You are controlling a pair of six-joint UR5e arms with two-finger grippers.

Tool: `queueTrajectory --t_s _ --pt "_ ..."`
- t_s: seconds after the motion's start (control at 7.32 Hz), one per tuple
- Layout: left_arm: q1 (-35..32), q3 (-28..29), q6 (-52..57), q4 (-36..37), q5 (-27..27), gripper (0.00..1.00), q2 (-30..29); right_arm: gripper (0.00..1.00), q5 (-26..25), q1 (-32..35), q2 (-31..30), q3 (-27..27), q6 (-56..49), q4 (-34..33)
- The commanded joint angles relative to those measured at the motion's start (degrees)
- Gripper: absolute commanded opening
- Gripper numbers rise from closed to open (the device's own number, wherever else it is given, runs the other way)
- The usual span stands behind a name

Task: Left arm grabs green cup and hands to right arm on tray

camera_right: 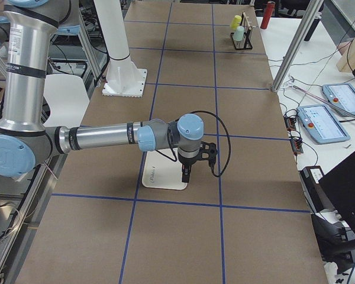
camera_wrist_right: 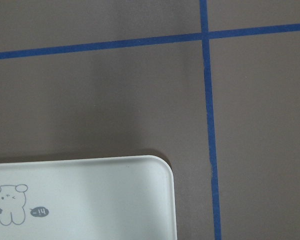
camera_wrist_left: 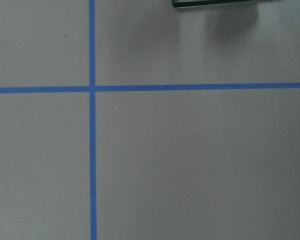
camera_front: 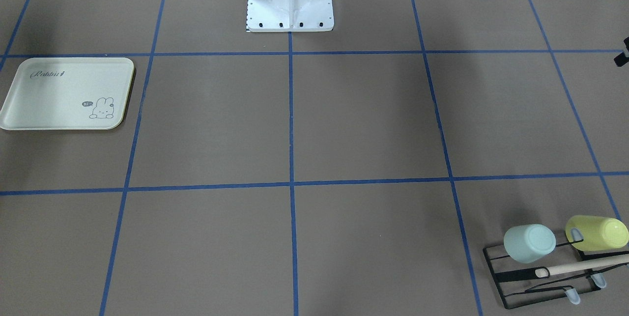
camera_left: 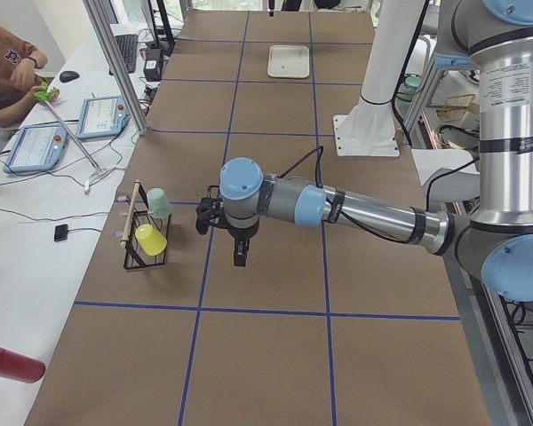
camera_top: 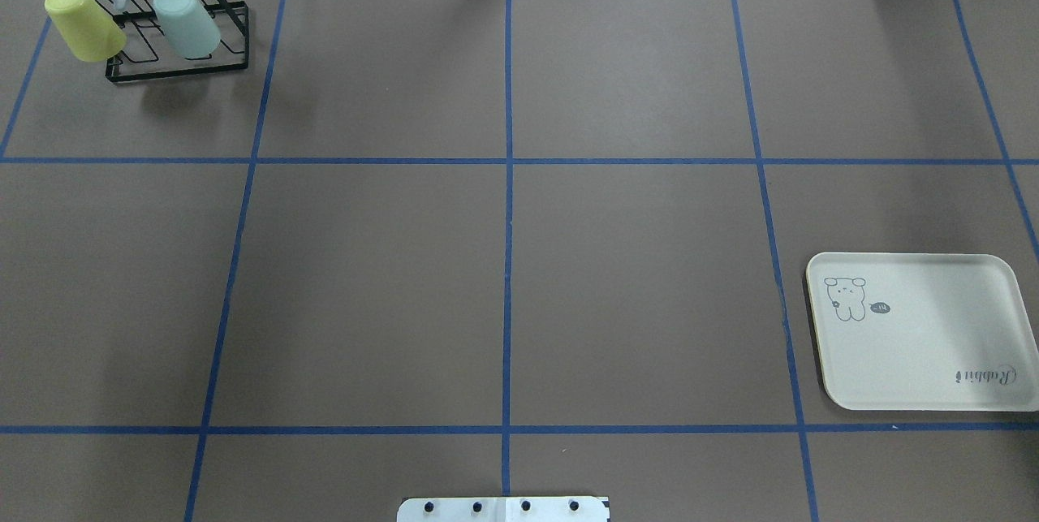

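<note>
— Now, grippers?
— My right gripper (camera_right: 185, 176) hangs above the tray (camera_top: 917, 360) edge, placed to receive; my left gripper (camera_left: 239, 257) sits short of the black wire rack (camera_top: 178, 74). Jaw openings: cannot tell.
— Green cup (camera_top: 188, 21)?
— Far left, hung tilted on that rack beside the yellow-green cup (camera_top: 84, 23), ungrasped.

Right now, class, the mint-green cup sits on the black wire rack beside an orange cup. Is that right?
Not quite. The green cup is on the black wire rack, but beside it is a yellow-green cup, not an orange one; the overhead exterior view shows this.
</note>
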Motion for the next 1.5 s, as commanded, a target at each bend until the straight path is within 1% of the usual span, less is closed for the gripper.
queueTrajectory --t_s 0.0,0.14,0.27,0.41,0.68,0.96,1.09,1.37 --pt "8.07 0.18 -8.13 0.29 5.6 1.0 -8.17 1.0 0.19 -1.81 0.15 -1.95 0.37 3.58" --pt "11.84 1.49 -12.69 0.73 10.17 1.0 -13.08 1.0 0.27 -2.52 0.24 -1.95 0.37 3.67" --pt "14.32 4.89 -13.96 0.91 12.91 1.0 -17.66 1.0 0.19 -2.7 0.24 -1.95 0.2 3.67" --pt "14.69 8.84 -15.89 0.82 13.11 1.0 -22.58 1.0 0.19 -2.87 0.24 -1.95 0.29 3.67" --pt "16.27 19.29 -15.73 0.38 14.69 1.0 -32.51 1.0 0.36 -4.1 0.33 -1.87 -0.06 3.75" --pt "18.47 29.57 -15.55 -0.23 16.09 1.0 -39.81 1.0 1.07 -6.03 0.42 -1.95 0.37 5.59" --pt "18.47 33.8 -15.73 -2.58 16.97 1.0 -41.24 1.0 0.63 -6.39 0.42 -1.95 0.37 6.3" --pt "18.47 39.17 -15.55 -6.89 18.2 1.0 -42.57 1.0 0.63 -6.39 0.42 -1.95 0.29 6.3"
